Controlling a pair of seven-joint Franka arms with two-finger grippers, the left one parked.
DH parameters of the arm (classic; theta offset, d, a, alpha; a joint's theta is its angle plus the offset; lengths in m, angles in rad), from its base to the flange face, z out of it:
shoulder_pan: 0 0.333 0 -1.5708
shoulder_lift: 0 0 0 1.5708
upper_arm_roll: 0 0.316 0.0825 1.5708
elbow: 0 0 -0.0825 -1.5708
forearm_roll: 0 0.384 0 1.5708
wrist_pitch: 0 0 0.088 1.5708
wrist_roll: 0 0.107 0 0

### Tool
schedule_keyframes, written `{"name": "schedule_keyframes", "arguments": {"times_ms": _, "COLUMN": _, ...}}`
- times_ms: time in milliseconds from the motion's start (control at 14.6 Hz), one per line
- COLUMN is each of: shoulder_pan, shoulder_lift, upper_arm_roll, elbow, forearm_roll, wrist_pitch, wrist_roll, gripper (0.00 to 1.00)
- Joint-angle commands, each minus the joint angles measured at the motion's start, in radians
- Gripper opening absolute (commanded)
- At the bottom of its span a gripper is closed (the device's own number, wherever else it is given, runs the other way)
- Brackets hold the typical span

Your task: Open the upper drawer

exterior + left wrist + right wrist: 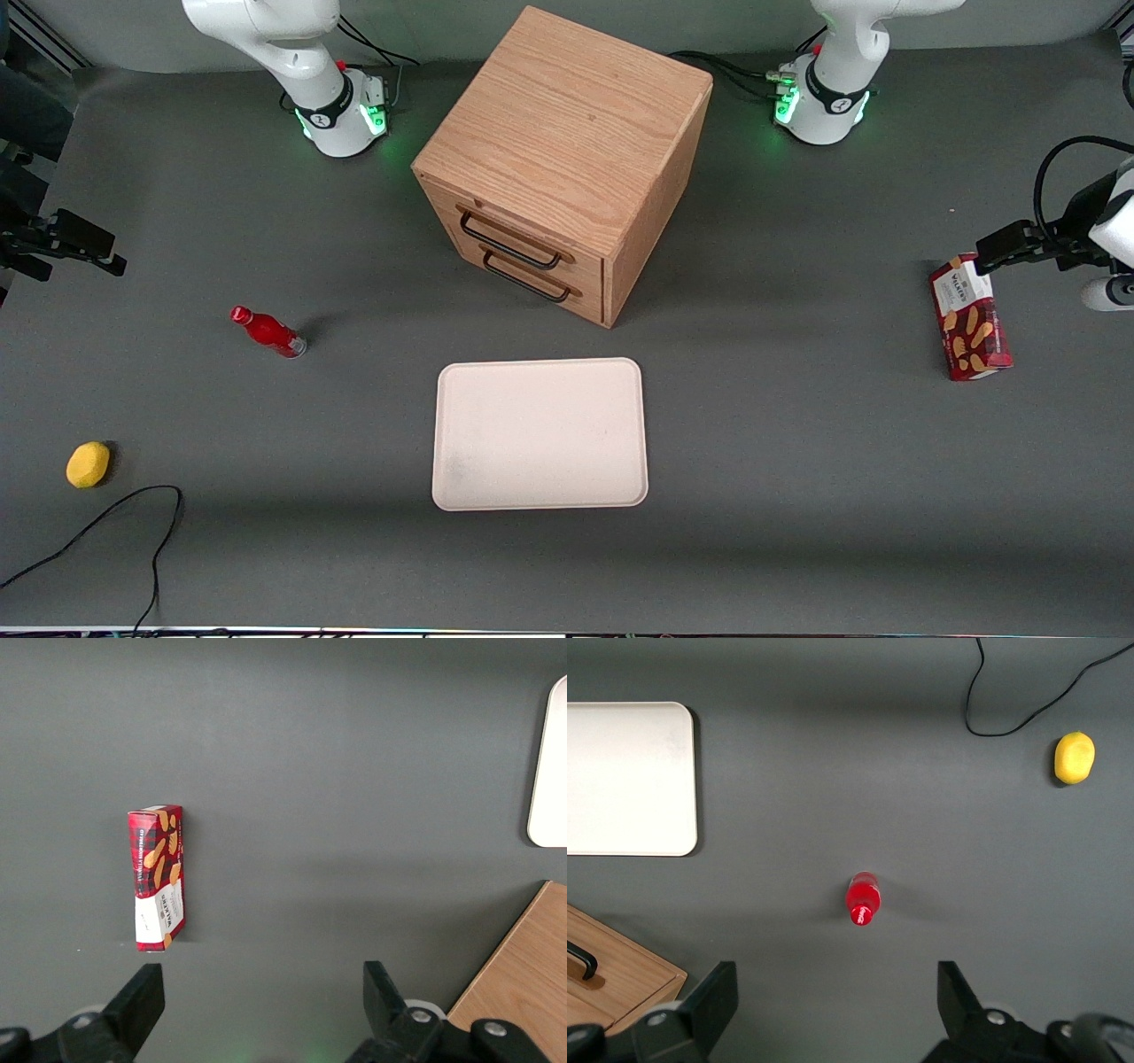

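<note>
Upper drawer (514, 232) shut, flush in the front of the oak cabinet (567, 133) at mid tabletop (797, 496), black bar handle (507, 244) untouched, above the lower drawer (530, 282). Gripper (837, 997) hovering well apart from it toward the working arm's end, jaws wide apart, holding nothing, above a red bottle (863, 898). Cream tray (540, 434) nearer the camera than the cabinet.

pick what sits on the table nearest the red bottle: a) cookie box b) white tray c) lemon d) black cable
b, roughly: in the front view the red bottle stands toward the working arm's end of the table, and the white tray looks closer to it than the lemon is; the open hand hovers above the bottle, holding nothing.
</note>
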Motion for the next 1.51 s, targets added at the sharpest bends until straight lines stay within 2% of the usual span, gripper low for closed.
{"name": "schedule_keyframes", "arguments": {"times_ms": 0, "shoulder_pan": -0.003, "shoulder_lift": -0.001, "upper_arm_roll": 0.001, "elbow": 0.005, "forearm_roll": 0.013, "wrist_pitch": -0.005, "wrist_roll": 0.021, "gripper": 1.0}}
{"name": "schedule_keyframes", "arguments": {"times_ms": 958, "shoulder_pan": 0.005, "shoulder_lift": 0.003, "upper_arm_roll": 0.01, "elbow": 0.007, "forearm_roll": 0.01, "wrist_pitch": -0.005, "wrist_roll": 0.014, "gripper": 1.0}}
{"name": "schedule_keyframes", "arguments": {"times_ms": 1437, "shoulder_pan": 0.092, "shoulder_lift": 0.025, "upper_arm_roll": 0.01, "elbow": 0.01, "forearm_roll": 0.013, "wrist_pitch": -0.005, "wrist_roll": 0.023, "gripper": 1.0}}
